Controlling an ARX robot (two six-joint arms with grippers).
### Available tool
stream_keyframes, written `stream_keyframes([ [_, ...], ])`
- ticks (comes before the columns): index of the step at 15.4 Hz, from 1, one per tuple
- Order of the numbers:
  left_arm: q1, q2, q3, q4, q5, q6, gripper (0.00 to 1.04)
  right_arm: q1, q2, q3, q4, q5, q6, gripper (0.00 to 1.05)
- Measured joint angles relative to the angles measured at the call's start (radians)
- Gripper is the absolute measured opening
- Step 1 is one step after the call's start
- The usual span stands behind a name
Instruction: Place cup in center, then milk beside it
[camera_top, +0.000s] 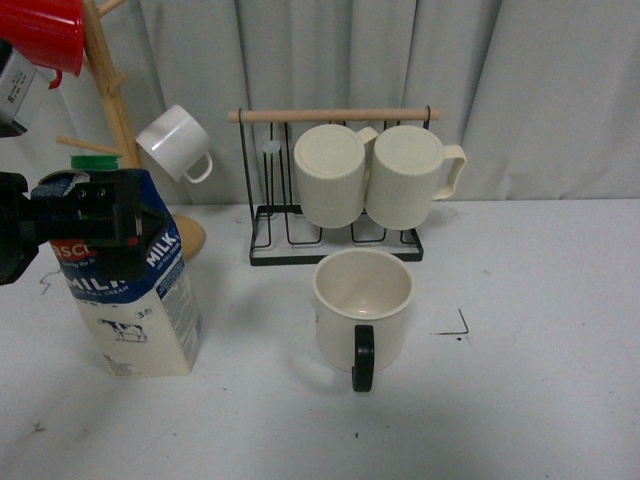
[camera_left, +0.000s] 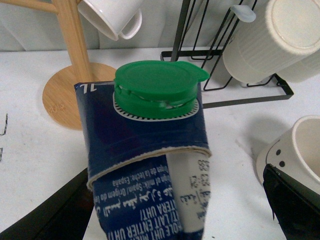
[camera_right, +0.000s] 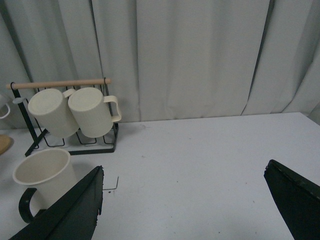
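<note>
The milk (camera_top: 140, 300) stands upright on the left of the table, blue on top with a green cap (camera_left: 155, 87). My left gripper (camera_top: 95, 215) is open around the carton's top. In the left wrist view one finger (camera_left: 50, 220) sits close beside the carton and the other (camera_left: 292, 200) stands well apart from it. The cup (camera_top: 362, 310), wide and cream, stands on the center (camera_top: 435, 300) with its black handle toward the front; a black corner mark (camera_top: 455, 325) lies to its right. My right gripper (camera_right: 182, 205) hangs open over bare table to the right of the cup (camera_right: 42, 175).
A black wire rack (camera_top: 335, 250) behind the cup holds two ribbed cream mugs (camera_top: 375, 175). A wooden mug tree (camera_top: 115, 110) at the back left carries a small white mug (camera_top: 175, 145) and a red mug (camera_top: 45, 30). Grey curtain closes the back.
</note>
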Motion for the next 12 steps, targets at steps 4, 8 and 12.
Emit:
stream_keyframes([
  [4,-0.021,0.038,0.042,0.002,-0.027,-0.007,0.78,0.0,0.0,0.0,0.0,0.0,0.0,0.98],
  [8,-0.016,0.067,0.066,0.023,-0.056,-0.026,0.32,0.0,0.0,0.0,0.0,0.0,0.0,0.98],
  [12,-0.025,0.045,0.074,-0.014,-0.075,-0.051,0.09,0.0,0.0,0.0,0.0,0.0,0.0,0.98],
])
